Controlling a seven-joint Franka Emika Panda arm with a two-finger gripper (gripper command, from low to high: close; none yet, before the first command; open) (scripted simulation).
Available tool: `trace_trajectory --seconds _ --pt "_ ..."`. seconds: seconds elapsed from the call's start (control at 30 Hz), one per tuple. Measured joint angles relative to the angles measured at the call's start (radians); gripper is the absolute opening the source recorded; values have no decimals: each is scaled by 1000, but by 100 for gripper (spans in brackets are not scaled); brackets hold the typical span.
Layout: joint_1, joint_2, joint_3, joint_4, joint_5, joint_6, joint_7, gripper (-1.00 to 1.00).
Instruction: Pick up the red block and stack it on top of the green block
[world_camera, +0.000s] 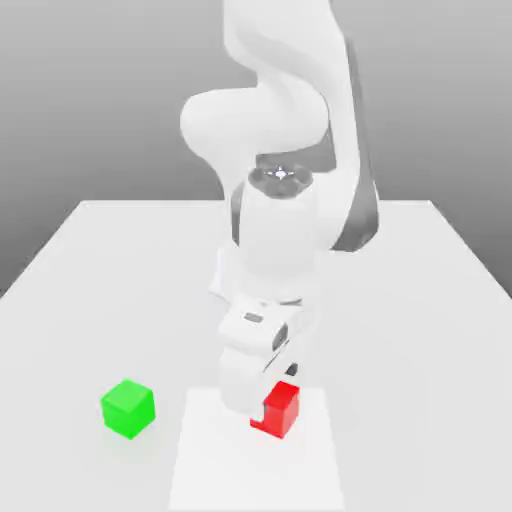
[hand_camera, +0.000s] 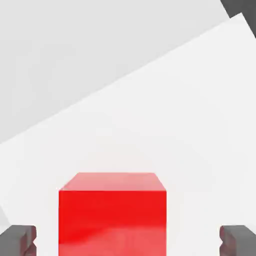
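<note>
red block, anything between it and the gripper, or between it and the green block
Nothing visible. In the hand view the red block sits between the open fingertips with bare gaps on both sides. In the exterior view the table between it and the green block is bare.

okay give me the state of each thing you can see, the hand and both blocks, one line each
hand: open, fingers either side of the red block with gaps, not gripping.
red block: upright on the table, between the fingers, not lifted.
green block: on the table, apart from the red block, nothing on it.
</note>
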Motion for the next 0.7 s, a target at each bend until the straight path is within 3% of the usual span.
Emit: trace_trajectory --seconds 0.07,0.1,0.33,0.7 --pt "-26 43 36 4 38 35 -26 0" --pt "-38 59 52 5 51 49 -34 -100" --pt "-42 60 56 5 51 47 -35 -100" --pt "7 -151 -45 -24 -144 -126 106 -100"
